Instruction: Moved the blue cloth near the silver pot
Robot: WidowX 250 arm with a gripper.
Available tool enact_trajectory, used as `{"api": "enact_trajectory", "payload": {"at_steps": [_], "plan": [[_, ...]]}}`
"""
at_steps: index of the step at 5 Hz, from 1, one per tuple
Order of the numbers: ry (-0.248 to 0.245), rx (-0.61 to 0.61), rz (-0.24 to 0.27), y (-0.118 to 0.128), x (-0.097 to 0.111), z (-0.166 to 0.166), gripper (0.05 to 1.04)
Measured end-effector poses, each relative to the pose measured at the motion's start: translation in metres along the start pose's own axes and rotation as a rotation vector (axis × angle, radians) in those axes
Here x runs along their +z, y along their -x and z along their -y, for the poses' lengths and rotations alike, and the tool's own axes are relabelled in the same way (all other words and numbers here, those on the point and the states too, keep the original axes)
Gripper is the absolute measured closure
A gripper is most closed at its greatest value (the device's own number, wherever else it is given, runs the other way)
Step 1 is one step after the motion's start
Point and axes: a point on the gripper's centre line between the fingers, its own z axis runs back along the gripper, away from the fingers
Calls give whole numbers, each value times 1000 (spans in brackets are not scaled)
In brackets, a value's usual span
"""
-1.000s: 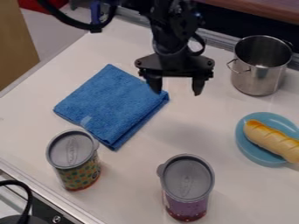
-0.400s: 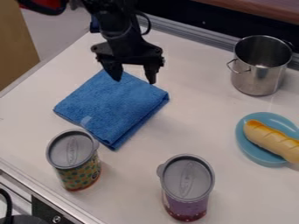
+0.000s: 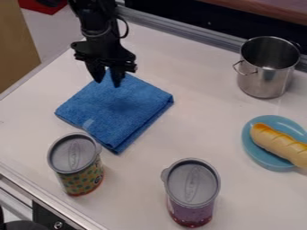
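Note:
The gripper [image 3: 107, 83] hangs at the upper left over the far corner of the blue cloth [image 3: 123, 108]. Its two fingers stand apart and point down, with blue cloth visible between them; whether the tips touch it I cannot tell. Folded into a flat, rough square, the cloth lies left of centre on the white surface. The silver pot [image 3: 267, 74] stands upright at the upper right, well apart from the cloth, its wire handle on the left side.
A can with a patterned side [image 3: 83, 175] stands close to the cloth's near edge. Another, purple can [image 3: 192, 193] is at the bottom centre. On the right, a blue plate [image 3: 255, 152] holds a bread loaf [image 3: 278, 143]. The white table [image 3: 203, 126] ends in a metal rail behind.
The gripper has moved left, from the cloth's right side to its far corner, and its fingers now look closer together. Cloth, pot, cans and plate have stayed put.

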Motion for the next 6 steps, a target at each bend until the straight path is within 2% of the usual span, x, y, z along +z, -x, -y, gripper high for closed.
{"api": "enact_trajectory", "payload": {"at_steps": [1, 2, 4, 5, 6], "plan": [[26, -30, 59, 1, -7, -7, 911], [74, -96, -12, 12, -20, -10, 1024], [81, -124, -80, 23, -34, -8, 1031], [81, -136, -80, 23, -41, -4, 1031], [106, -134, -82, 22, -45, 4, 1031]]}}
